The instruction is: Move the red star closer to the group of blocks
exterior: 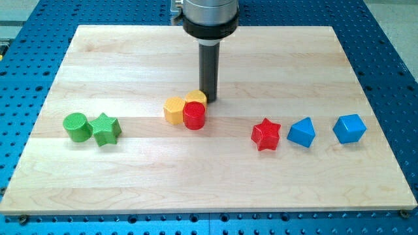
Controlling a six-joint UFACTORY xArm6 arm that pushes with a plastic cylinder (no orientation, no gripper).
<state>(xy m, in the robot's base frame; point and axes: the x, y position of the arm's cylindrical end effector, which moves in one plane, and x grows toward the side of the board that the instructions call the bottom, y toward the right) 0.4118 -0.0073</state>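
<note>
The red star (266,134) lies on the wooden board, right of centre, apart from the other blocks. Near the board's middle, a group of three blocks touch: a red cylinder (194,115), a yellow hexagon-like block (174,109) to its left, and a second yellow block (196,98) behind them. My tip (209,99) rests on the board just right of that rear yellow block, touching or nearly touching it. The tip is well to the upper left of the red star.
A green cylinder (77,126) and a green star (105,129) sit together at the view's left. Two blue blocks (302,132) (349,128) lie right of the red star. The wooden board (209,183) rests on a blue perforated table.
</note>
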